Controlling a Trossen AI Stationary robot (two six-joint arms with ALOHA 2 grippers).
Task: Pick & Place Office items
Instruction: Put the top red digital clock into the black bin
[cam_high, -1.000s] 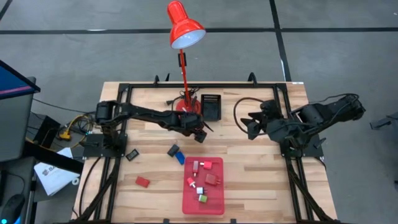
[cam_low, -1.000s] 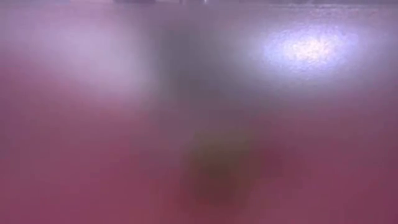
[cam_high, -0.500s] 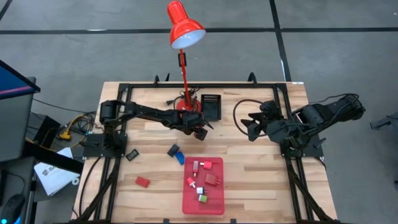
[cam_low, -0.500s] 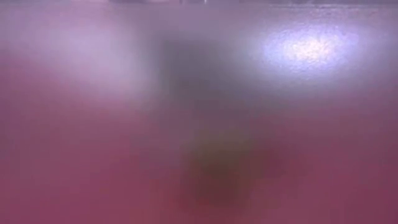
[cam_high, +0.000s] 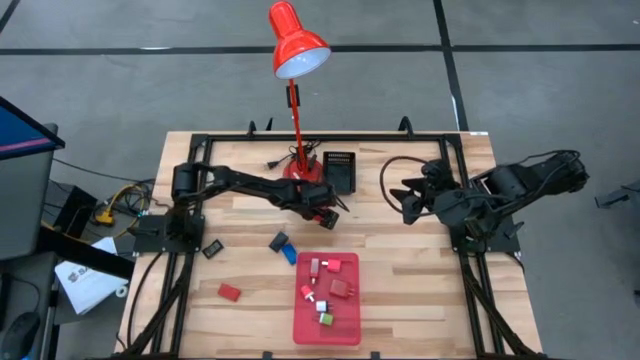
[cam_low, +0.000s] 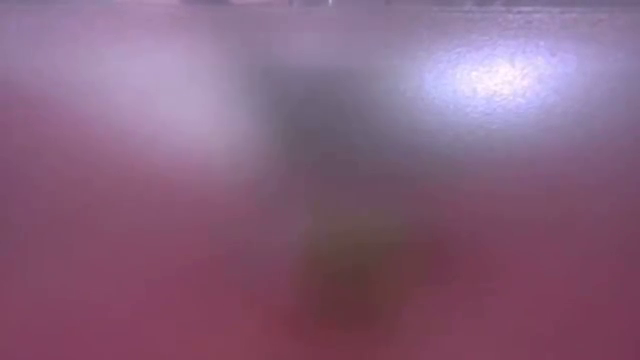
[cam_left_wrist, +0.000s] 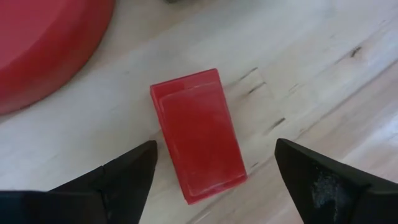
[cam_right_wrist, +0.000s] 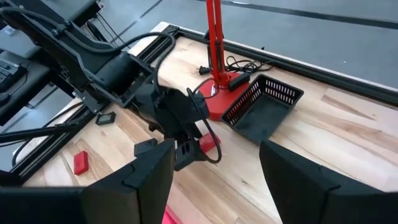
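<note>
A pale wood grain is shown by the worktop (cam_high: 400, 280), on which a flat red tray (cam_high: 326, 328) and a red desk lamp (cam_high: 297, 45) are seen. Red blocks (cam_high: 341, 288) and a white-green piece (cam_high: 326, 319) are carried in the tray, while a blue piece (cam_high: 289, 254), a black piece (cam_high: 212, 250) and a red block (cam_left_wrist: 199, 134) are seen on the wood. Both end effectors, left (cam_left_wrist: 214, 171) and right (cam_right_wrist: 214, 165), are coloured dark, as is the black mesh basket (cam_right_wrist: 264, 107).

Two dark jointed arms, black looping cables, blunt wedge-shaped black fingers (cam_left_wrist: 127, 174).

Wooden table (cam_high: 420, 270) bearing a red tray (cam_high: 326, 325), lamp base (cam_high: 303, 170), black basket (cam_high: 340, 172), and loose red (cam_high: 230, 292), blue (cam_high: 289, 254) and black (cam_high: 212, 249) pieces.
</note>
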